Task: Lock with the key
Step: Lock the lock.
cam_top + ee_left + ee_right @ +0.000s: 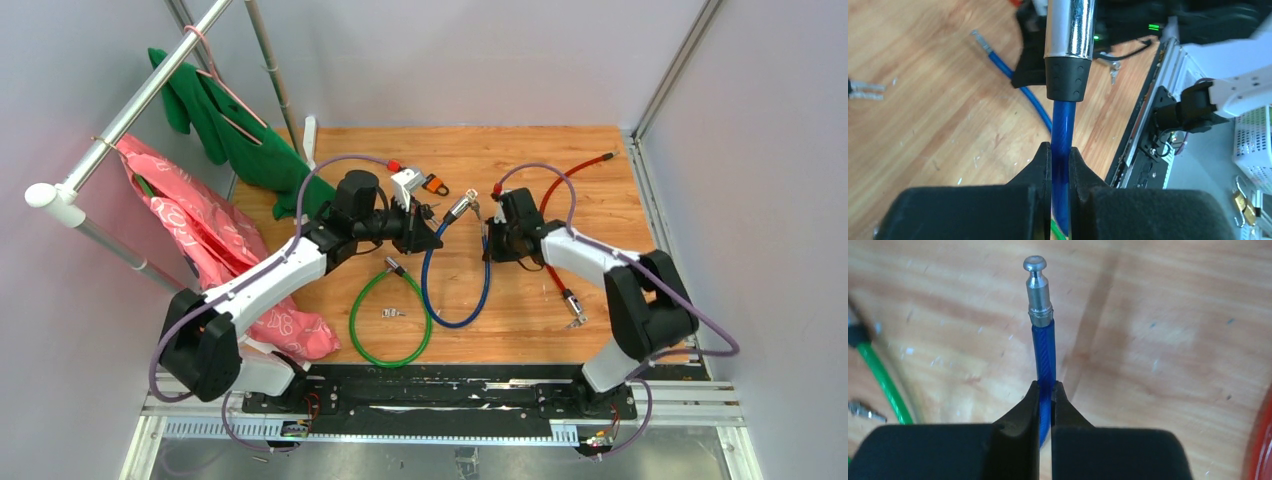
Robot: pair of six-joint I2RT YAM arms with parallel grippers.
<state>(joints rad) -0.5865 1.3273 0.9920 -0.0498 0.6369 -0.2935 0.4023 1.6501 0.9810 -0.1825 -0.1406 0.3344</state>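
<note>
The blue cable lock (455, 325) is held between the two arms, its loop sagging onto the wooden table (540, 320) beneath it. The left gripper (1060, 152) is clenched on the blue cable just below the lock's chrome barrel (1070, 30) and black collar. The right gripper (1046, 387) is clamped on the cable's other end, a little below its metal pin (1037, 287), which stands free and apart from the barrel. A pair of small keys (392, 313) lies on the wood just left of the blue loop, inside the ring of a green cable lock (352, 318) that touches the blue loop's left side. A red cable lock (580, 168) lies to the right of the blue one, and an orange padlock (435, 185) sits just beyond the barrel
</note>
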